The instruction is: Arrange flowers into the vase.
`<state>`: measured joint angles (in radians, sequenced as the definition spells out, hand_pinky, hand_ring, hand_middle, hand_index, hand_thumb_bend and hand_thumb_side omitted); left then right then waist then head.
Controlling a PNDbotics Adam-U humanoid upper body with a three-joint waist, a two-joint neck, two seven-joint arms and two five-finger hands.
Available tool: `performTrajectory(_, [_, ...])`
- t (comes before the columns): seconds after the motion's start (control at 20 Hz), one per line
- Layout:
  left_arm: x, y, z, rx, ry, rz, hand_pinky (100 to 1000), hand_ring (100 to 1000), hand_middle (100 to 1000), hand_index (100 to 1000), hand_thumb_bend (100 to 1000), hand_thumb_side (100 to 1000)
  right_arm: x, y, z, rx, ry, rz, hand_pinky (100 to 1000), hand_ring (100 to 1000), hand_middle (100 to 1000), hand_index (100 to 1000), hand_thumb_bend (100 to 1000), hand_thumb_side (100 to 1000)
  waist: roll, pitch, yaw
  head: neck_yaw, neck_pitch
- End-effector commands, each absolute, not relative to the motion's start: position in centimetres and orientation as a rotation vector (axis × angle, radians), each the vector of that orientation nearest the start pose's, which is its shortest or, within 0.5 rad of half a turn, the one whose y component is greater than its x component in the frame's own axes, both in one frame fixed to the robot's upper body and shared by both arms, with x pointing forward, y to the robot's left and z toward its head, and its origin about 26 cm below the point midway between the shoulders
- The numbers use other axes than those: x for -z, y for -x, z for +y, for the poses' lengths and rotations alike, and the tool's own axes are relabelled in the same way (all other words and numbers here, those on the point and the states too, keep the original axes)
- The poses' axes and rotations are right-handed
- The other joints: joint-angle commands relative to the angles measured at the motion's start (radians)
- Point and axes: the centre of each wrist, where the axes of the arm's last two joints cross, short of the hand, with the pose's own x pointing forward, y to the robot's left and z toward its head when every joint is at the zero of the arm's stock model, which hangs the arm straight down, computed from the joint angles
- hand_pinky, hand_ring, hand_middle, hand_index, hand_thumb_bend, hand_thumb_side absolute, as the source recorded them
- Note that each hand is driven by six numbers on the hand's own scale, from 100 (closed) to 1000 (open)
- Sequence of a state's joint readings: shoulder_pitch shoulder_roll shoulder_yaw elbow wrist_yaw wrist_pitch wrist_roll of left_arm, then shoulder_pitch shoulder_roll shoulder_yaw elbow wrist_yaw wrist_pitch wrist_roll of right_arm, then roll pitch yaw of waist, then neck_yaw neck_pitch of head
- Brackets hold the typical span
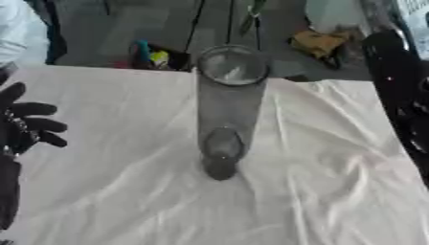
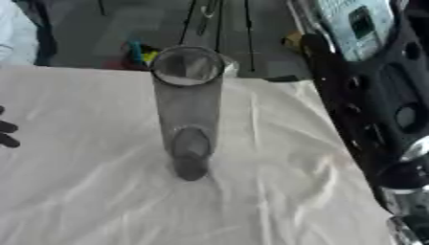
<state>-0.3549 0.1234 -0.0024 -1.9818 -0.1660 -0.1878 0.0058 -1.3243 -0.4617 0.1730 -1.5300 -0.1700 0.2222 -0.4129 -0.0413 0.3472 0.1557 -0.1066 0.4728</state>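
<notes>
Left hand (image 1: 25, 124) cut off by the left edge, wrist blurred. Right arm (image 2: 377, 105) runs out past the right edge, its hand not shown. Small coloured things (image 1: 151, 55) behind the vase (image 1: 226, 105), possibly toys, too blurred to identify.

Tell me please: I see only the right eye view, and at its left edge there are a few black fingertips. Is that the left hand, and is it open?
Observer: Yes. The left eye view shows more of the left hand, fingers spread and holding nothing.
Operator: From where does its arm come?
Observer: From below. Its black forearm runs up along the left edge of that view, over the white cloth.
Operator: Is a flower near that hand?
Observer: None shows around it. Only bare cloth lies between it and the glass vase.
</notes>
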Motion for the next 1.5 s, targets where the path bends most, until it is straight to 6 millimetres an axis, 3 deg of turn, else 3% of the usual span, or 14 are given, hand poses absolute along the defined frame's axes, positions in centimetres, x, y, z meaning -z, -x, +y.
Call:
performTrajectory(0.05, [-20.4, -30.5, 22.3, 0.322, -0.151, -2.523, 503, 601, 657, 926, 100, 1000, -47.0, -34.5, -16.0, -0.118, 0.188, -2.652, 100, 100, 100, 223, 100, 712, -0.014, -0.046, -0.002, 0.001, 0.005])
performTrajectory(0.7, [-20.4, -30.5, 22.3, 0.319, -0.141, -2.518, 505, 601, 657, 925, 100, 1000, -46.8, -34.4, -15.6, -0.129, 0.155, -2.589, 100, 100, 100, 224, 100, 712, -0.018, -0.079, -0.005, 0.005, 0.020])
performTrajectory(1.5, [-20.5, -30.5, 22.3, 0.316, -0.138, -2.522, 505, 601, 656, 924, 100, 1000, -45.9, -34.4, -15.1, -0.182, 0.182, -2.508, 100, 100, 100, 223, 100, 713, -0.014, -0.082, -0.001, 0.007, 0.030])
